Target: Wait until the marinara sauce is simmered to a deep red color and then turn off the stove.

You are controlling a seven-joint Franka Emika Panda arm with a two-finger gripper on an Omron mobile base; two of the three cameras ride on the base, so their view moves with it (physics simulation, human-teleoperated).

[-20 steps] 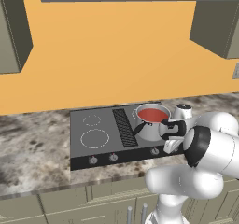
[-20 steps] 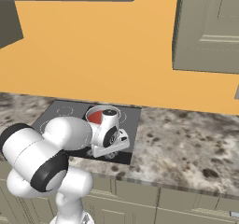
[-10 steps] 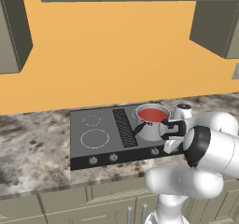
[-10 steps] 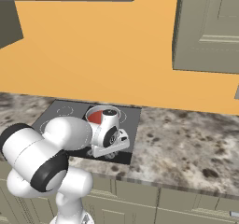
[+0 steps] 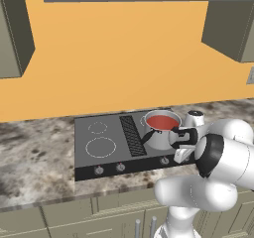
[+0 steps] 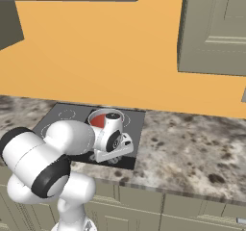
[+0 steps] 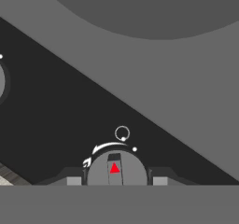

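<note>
Partly hidden: jaws astride stove (image 5: 106, 135) knob (image 7: 116, 170), contact unclear; marinara sauce (image 5: 161, 121) red.

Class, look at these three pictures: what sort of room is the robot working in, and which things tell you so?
Most likely a kitchen, a rendered one. A stove is set into a speckled stone counter, a steel pot of marinara sauce stands on it, and wall cabinets hang above.
</note>
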